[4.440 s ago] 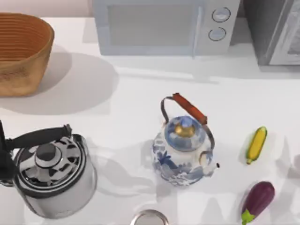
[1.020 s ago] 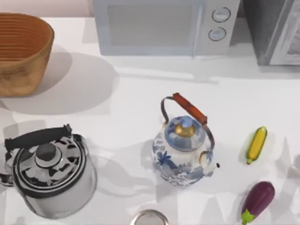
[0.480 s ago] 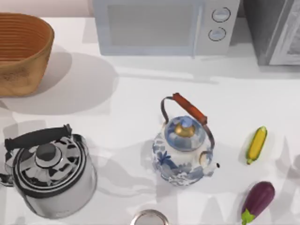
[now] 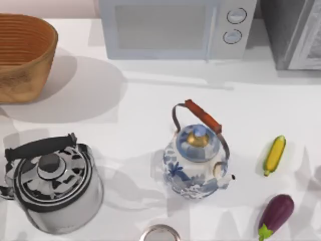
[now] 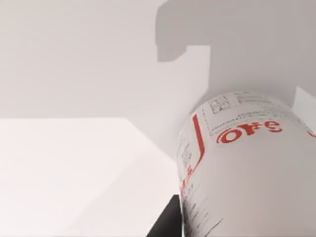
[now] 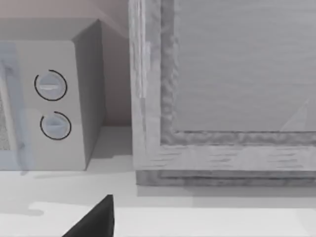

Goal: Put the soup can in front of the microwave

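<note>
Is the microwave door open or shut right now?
Shut: in the top view the microwave door lies flush with its front, beside the two dials.

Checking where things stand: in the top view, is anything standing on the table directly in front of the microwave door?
No: the table before the microwave is bare, and the blue-and-white teapot sits well nearer the camera.

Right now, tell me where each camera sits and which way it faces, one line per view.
Top view: above the white table, looking down on the pale grey-white microwave with two round dials, woven basket, steel kettle and blue-and-white porcelain kettle; arm shadows fall on the table.
Left wrist view: on my left arm, close against the red-and-white labelled soup can; a dark gripper part shows.
Right wrist view: on my right arm, facing the microwave's dials and the darker grey appliance; a dark finger shows.
Shared: top and right wrist views both show the microwave and grey appliance.
</note>
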{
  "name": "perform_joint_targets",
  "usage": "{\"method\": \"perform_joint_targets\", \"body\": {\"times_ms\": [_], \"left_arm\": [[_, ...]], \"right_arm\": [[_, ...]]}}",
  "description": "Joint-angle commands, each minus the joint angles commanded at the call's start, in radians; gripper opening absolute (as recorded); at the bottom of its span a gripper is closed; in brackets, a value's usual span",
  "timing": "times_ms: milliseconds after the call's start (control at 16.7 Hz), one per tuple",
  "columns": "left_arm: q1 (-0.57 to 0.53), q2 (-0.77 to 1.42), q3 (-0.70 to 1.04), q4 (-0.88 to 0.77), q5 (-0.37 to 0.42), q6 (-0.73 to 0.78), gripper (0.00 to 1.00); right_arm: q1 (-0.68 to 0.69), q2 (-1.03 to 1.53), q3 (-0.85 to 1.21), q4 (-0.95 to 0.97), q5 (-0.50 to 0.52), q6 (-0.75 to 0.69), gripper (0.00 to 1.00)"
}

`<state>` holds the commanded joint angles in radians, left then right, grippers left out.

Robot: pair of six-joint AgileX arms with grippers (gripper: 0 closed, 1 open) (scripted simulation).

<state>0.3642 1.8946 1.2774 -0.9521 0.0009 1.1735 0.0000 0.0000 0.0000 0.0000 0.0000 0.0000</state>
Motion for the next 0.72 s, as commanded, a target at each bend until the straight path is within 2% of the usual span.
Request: {"method": "perform_joint_targets", "body": {"times_ms": [420,720], "left_arm": [[0.017,-0.084,0.034,-0.033,-0.021,0.010,0.00],[-0.004,-0.095,0.112,-0.066,0.001,0.003,0.00]], "right_arm": [[0.000,0.000,0.000,0.000,0.000,0.000,1.00],[0.000,0.000,0.000,0.000,0.000,0.000,1.00]]}}
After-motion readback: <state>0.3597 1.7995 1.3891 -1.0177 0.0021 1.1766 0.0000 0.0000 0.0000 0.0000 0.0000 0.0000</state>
